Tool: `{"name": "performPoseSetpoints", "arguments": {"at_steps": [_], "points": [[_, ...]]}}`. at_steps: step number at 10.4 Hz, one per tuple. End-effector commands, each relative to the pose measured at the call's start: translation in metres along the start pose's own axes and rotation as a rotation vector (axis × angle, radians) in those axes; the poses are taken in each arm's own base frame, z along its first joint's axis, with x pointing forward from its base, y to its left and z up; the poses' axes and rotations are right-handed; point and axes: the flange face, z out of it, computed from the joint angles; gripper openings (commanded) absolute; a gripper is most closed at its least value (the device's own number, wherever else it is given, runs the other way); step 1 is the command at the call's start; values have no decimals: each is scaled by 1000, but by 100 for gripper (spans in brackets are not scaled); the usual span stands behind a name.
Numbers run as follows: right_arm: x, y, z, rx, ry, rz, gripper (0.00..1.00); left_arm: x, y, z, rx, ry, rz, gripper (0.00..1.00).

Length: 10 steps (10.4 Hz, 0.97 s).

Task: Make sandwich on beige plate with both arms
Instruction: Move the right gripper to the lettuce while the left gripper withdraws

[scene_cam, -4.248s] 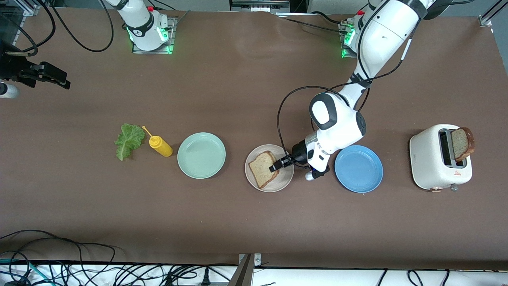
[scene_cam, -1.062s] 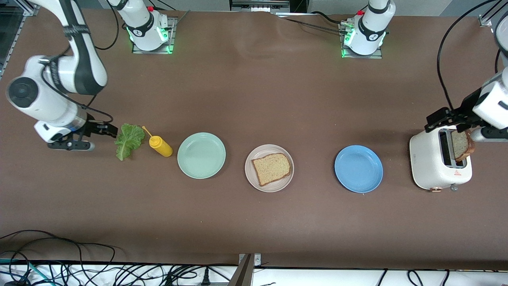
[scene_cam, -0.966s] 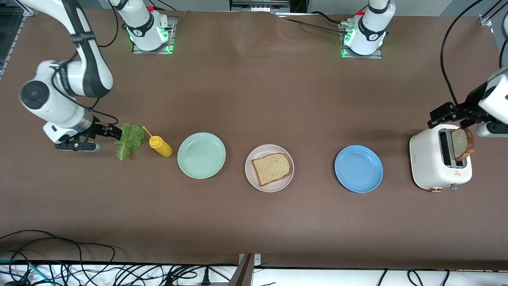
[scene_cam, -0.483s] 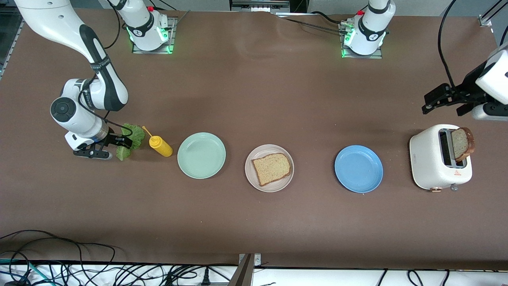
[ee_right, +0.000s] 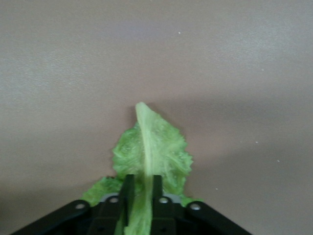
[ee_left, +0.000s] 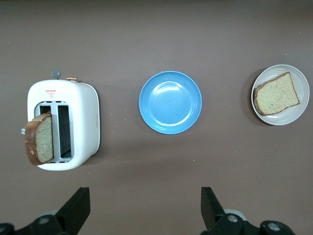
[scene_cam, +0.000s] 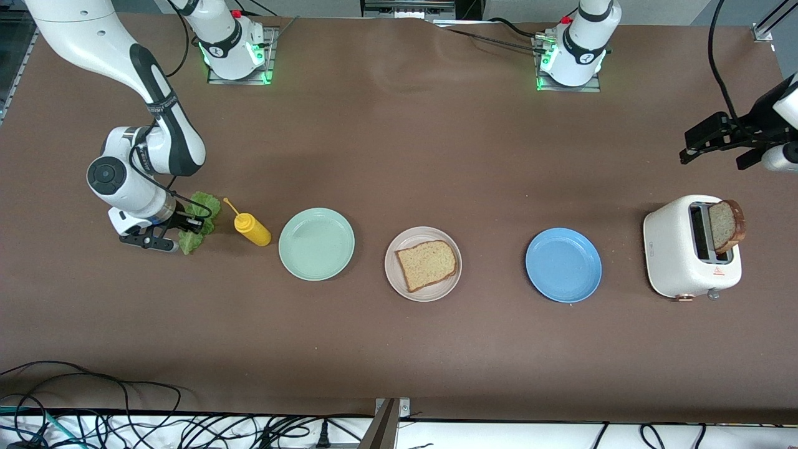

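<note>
Right gripper (ee_right: 142, 193) pinches the limp, light lettuce leaf (ee_right: 151, 152) by its firmer pale rib — likely tears easily; left gripper (ee_left: 145, 208) hangs spread above the table.

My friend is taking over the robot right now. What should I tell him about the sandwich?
Right gripper: shut on the lettuce leaf, down at the table at the right arm's end, beside the yellow bottle.
Left gripper: open and empty, up in the air near the toaster.
Done: one bread slice lies on the beige plate.
Left: carry the lettuce onto that slice, then take the second slice, which sticks out of the toaster, and lay it on top.
The mint-green plate and blue plate hold nothing.
</note>
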Motion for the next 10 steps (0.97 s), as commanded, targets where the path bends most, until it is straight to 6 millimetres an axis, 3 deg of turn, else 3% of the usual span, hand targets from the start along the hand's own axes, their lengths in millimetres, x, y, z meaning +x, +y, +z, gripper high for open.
{"name": "performPoseSetpoints", "arguments": {"at_steps": [1, 6, 8, 9, 10], "points": [[6, 0, -6, -1, 9, 4, 0, -5, -8, -15, 75, -2, 21, 100], [46, -3, -66, -37, -103, -5, 0, -5, -12, -15, 75, -3, 57, 100], [46, -2, -65, -42, -129, 6, 0, -4, -12, -14, 74, -4, 52, 100], [46, -10, -60, -39, -120, 11, 22, -4, -11, -12, 73, -7, 50, 100], [44, -17, -42, -36, -119, 8, 59, -3, -11, -11, 73, -9, 48, 100]]}}
